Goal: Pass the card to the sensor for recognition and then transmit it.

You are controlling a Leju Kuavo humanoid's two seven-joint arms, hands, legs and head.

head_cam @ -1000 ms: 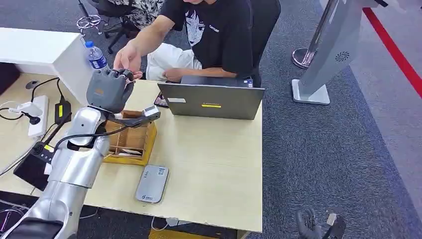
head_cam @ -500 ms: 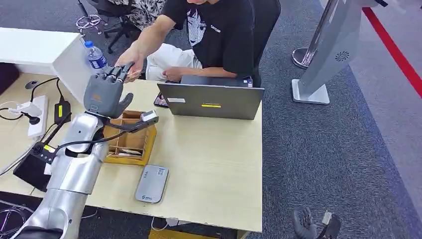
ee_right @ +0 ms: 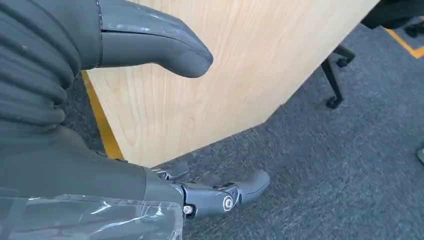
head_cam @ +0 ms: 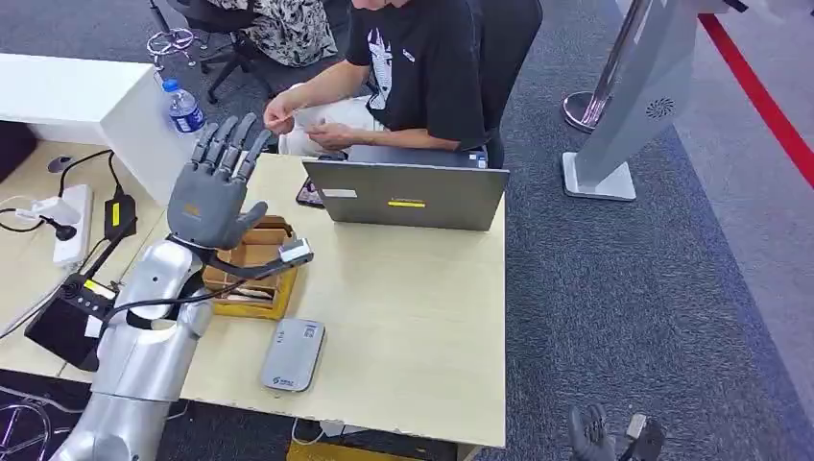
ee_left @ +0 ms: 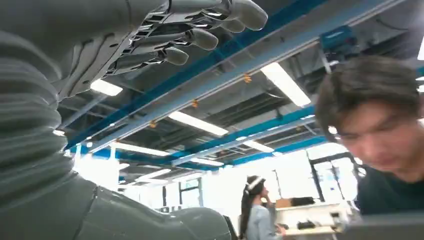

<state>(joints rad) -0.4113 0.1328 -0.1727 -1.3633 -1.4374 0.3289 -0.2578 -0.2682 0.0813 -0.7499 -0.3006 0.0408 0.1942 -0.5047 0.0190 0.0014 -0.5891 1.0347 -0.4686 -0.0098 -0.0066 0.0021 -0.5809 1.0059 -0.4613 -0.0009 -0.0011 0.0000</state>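
- The left hand (head_cam: 213, 187) is raised over the surface (head_cam: 413, 288) with its fingers spread wide and nothing held in it; the same empty, extended fingers (ee_left: 200, 37) are seen in the left wrist view.
- The card cannot be made out with certainty — something small and pale seems to be pinched in the person's hand (head_cam: 279, 115), drawn back toward the person's body, well apart from the left hand. If that is the card, the handover is judged to be done.
- If it is not, a dropped card could be lying out of sight behind the raised arm, and the task would be left unfinished without that being noticed.
- The wooden box (head_cam: 251, 279) sits just below the left forearm; it could be knocked or dragged if the arm is lowered straight down (a cable is also draped along the wrist there and could catch on the box edge).
- The sensor (head_cam: 294, 353) lies flat near the front edge of the surface — a careless sweep on withdrawal could push it off.
- The laptop (head_cam: 408, 194) stands beside the raised hand, so a sideways swing could strike its lid.
- The right hand (head_cam: 587, 434) hangs low beside the surface with fingers loosely apart and empty; the surface's side panel could be brushed if it is lifted.
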